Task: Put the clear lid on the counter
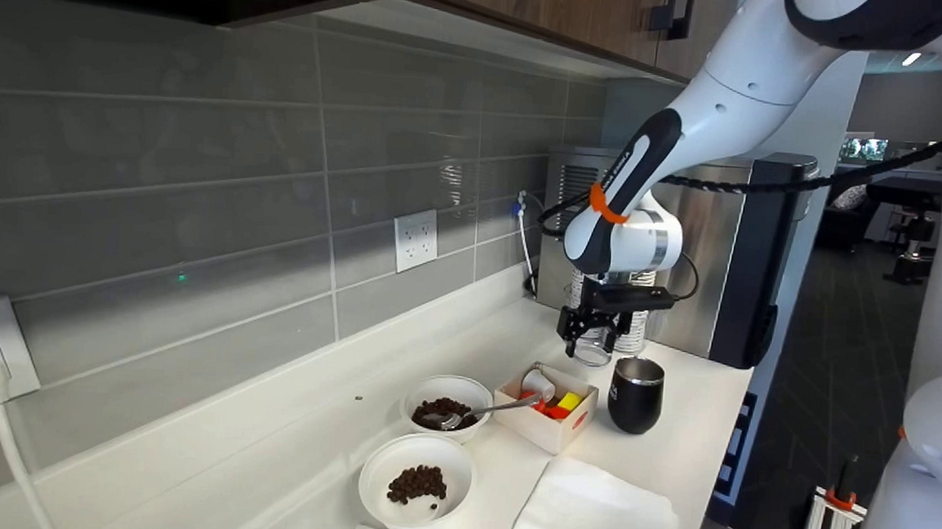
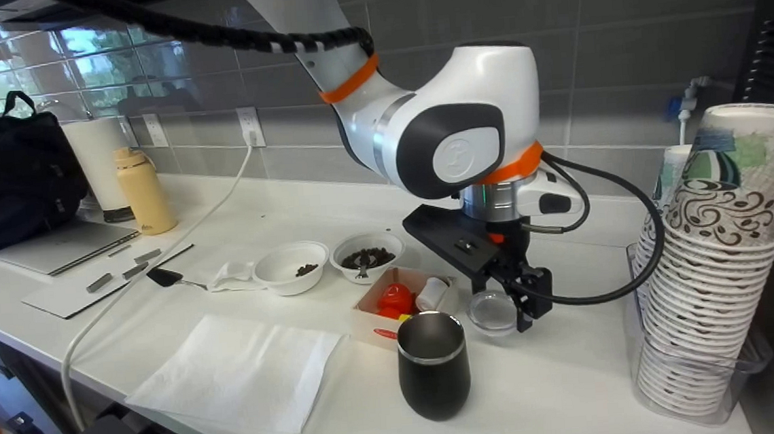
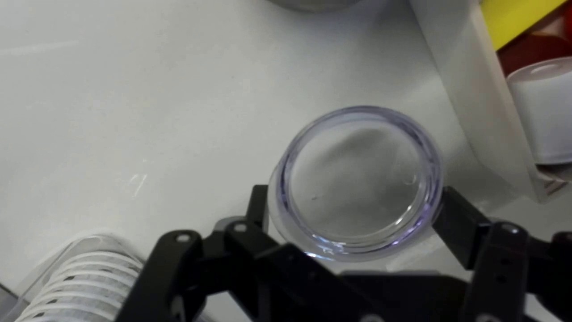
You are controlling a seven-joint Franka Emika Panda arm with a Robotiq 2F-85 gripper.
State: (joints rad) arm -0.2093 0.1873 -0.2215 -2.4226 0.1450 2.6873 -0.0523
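Note:
The clear lid (image 3: 357, 179) is a round see-through plastic piece between my two black fingertips in the wrist view. It also shows in both exterior views (image 1: 593, 355) (image 2: 492, 313). My gripper (image 3: 353, 210) is shut on the lid, with a finger against each side of its rim. The gripper shows in both exterior views (image 1: 593, 345) (image 2: 502, 304). The lid appears to be a little above the pale counter (image 2: 562, 382); the exact gap is hard to judge. The counter also shows in an exterior view (image 1: 692, 392) and the wrist view (image 3: 134, 112).
A black cup (image 2: 434, 370) stands open-mouthed near the lid. A small box (image 1: 539, 424) with red and yellow items sits beside it. Two white bowls (image 1: 414, 523) (image 1: 451, 382), a white cloth (image 2: 241, 377) and stacked paper cups (image 2: 711, 276) stand around. A tiled wall (image 1: 195, 223) runs behind.

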